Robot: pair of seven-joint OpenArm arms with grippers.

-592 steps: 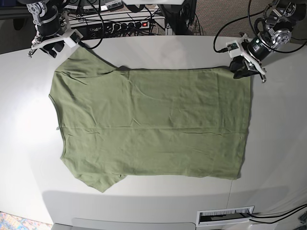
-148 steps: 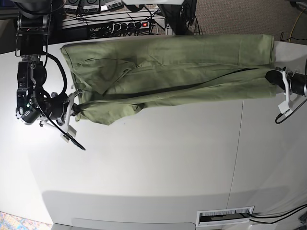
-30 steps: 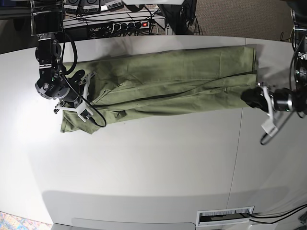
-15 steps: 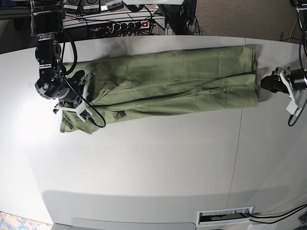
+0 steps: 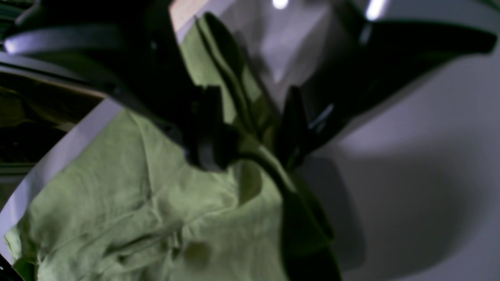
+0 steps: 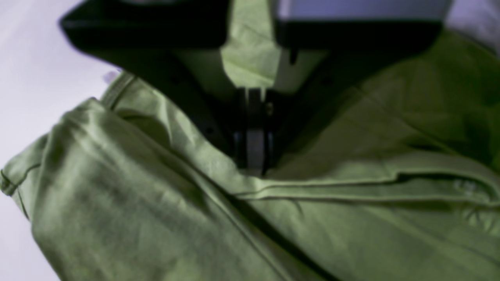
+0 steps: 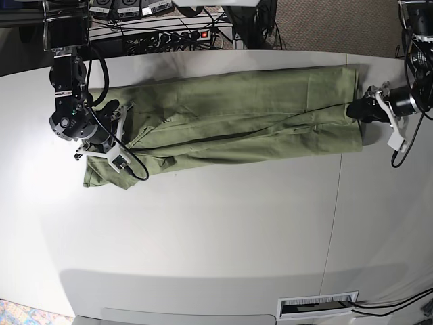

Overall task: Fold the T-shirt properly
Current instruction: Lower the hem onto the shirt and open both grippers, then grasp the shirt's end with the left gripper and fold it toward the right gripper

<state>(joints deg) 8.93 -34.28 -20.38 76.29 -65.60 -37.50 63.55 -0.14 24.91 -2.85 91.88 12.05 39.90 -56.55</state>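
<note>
Base view shows me the T-shirt (image 7: 237, 115) lying on the table (image 7: 216, 230) as a long band folded lengthwise, stretched between my two arms. My right gripper (image 7: 111, 139) sits at the sleeve-and-collar end of that band; my left gripper (image 7: 357, 110) is at the hem end.

On the right wrist camera the jaws are drawn together with a ridge of green cloth pinched between them, and a hemmed edge runs just below the tips, so I read that gripper as clamped on the T-shirt (image 6: 250, 218). On the left wrist camera the left gripper (image 5: 250, 132) stands apart, a standing fold of the T-shirt (image 5: 156, 210) rising between the two fingers; I cannot see either finger pressing it, so I take it as not yet gripping.

I judge the cloth to be thin, soft and very light (it wrinkles and bunches under the right gripper), with no stiffness of its own. It will sag and drag wherever it is not held, and layers may slide apart. Best hold, I think, is through all layers at the doubled edge right between the left jaws, and at the matching corner by the right one.
</note>
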